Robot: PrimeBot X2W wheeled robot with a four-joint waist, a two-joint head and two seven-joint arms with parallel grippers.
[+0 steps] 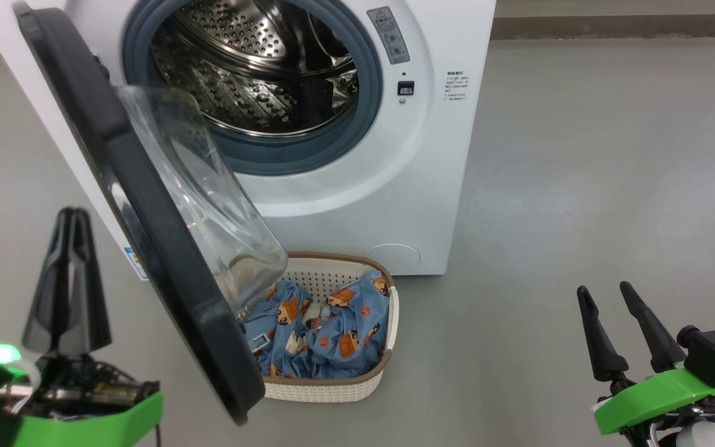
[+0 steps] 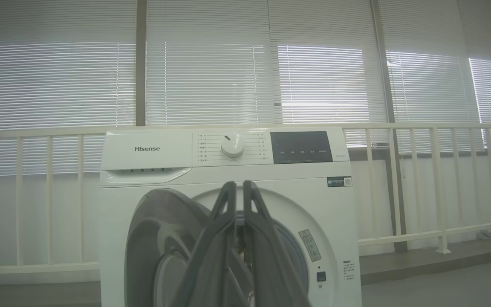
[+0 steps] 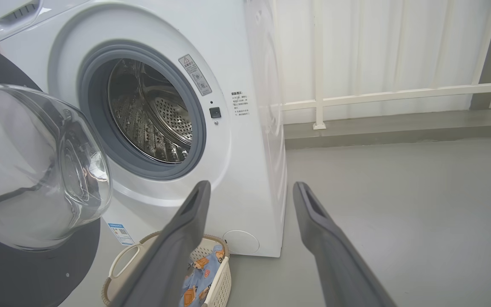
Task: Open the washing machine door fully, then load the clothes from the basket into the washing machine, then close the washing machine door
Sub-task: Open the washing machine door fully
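1. My left claw hangs low on my left with its two dark fingers pressed together and nothing between them. The left wrist view shows only a sliver of gap at the tips.
2. My right claw hovers low on my right over the bare grey floor. Its fingers are spread and empty.
3. The big white front-loading washing machine stands straight ahead, and its perforated steel drum looks empty.
4. The large round door with the glossy black rim is swung out toward me on its left-hand hinge. Its free edge is nearest me and its clear glass bowl faces right. I cannot tell whether it is at its full swing.
5. The small cream-white perforated plastic basket with the brown braided rim sits on the floor, close against the foot of the machine. The light blue clothes with orange-brown cartoon figures are heaped inside it.
6. The door overhangs the basket's left part and hides that end, so I cannot read the basket's long axis.
7. The relation that matters, as I judge it, is that the door stands between my left claw and the clothes. From my right claw the clothes lie ahead and to the left, well apart, with open floor between.
8. So the right arm has the freer reach for a pick, and the drum mouth is up and back from the basket.
9. If the door needs more swing, it must travel leftward, toward my left claw.
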